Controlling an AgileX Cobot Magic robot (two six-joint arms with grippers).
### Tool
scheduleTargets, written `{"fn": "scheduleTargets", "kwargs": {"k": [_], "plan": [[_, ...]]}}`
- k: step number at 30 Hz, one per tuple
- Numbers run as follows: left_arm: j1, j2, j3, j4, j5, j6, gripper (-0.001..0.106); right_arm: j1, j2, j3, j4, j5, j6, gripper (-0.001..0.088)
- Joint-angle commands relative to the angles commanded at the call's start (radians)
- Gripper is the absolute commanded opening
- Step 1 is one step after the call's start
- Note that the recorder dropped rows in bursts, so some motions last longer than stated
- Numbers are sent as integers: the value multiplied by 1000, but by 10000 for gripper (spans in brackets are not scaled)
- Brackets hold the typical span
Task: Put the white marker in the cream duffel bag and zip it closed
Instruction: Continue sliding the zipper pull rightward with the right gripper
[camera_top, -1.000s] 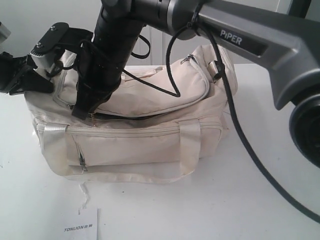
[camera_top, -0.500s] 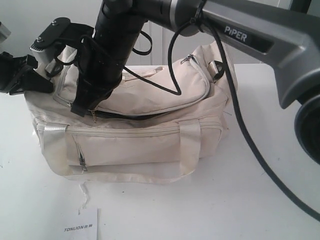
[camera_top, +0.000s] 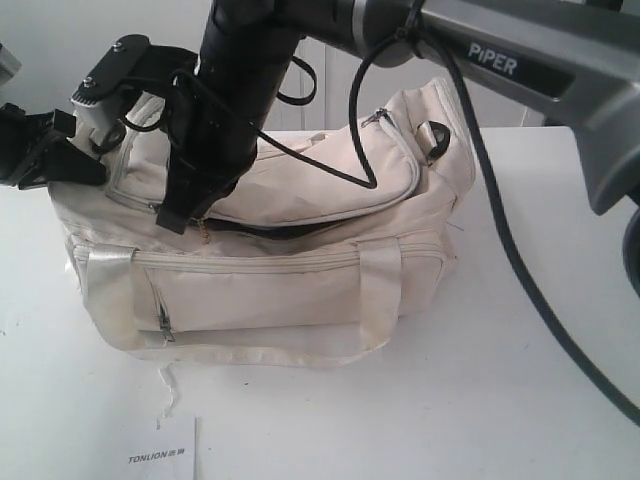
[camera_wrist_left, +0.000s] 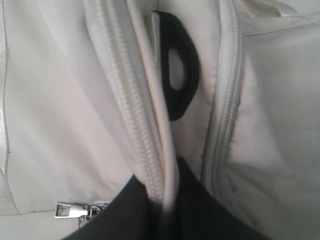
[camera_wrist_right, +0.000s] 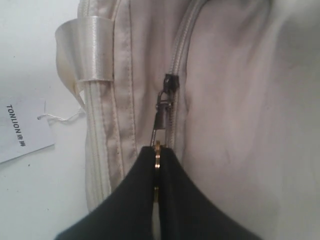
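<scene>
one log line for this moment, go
step: closing zip | right gripper: shut on zipper pull | left gripper: shut on cream duffel bag piping | top zipper: partly open | white marker: not in view

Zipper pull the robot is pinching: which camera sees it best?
The right wrist view: the zipper pull hangs close up, its end pinched in the shut right gripper. The exterior view shows only a tiny glint under that gripper. The left wrist view does not show it.
</scene>
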Motion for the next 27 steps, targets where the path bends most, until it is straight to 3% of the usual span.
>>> {"fn": "scheduleTargets", "kwargs": {"k": [10, 12, 17, 19, 24, 27], "plan": [[0, 0, 0, 0, -4, -7, 23, 0, -6, 37, 0, 0, -20, 0], [0, -2, 0, 0, -4, -9, 102, 0, -6, 37, 0, 0, -20, 0], [22, -31, 0, 0, 9, -9, 547, 0, -6, 37, 2, 0, -20, 0], [44, -53, 0, 7, 29, -13, 654, 0, -6, 37, 2, 0, -20, 0], [101, -121, 0, 105, 70, -103, 671, 0, -6, 37, 4, -7, -7, 0], [106, -158, 22, 171, 89, -155, 671, 0, -6, 37, 4, -35, 0, 0]]}}
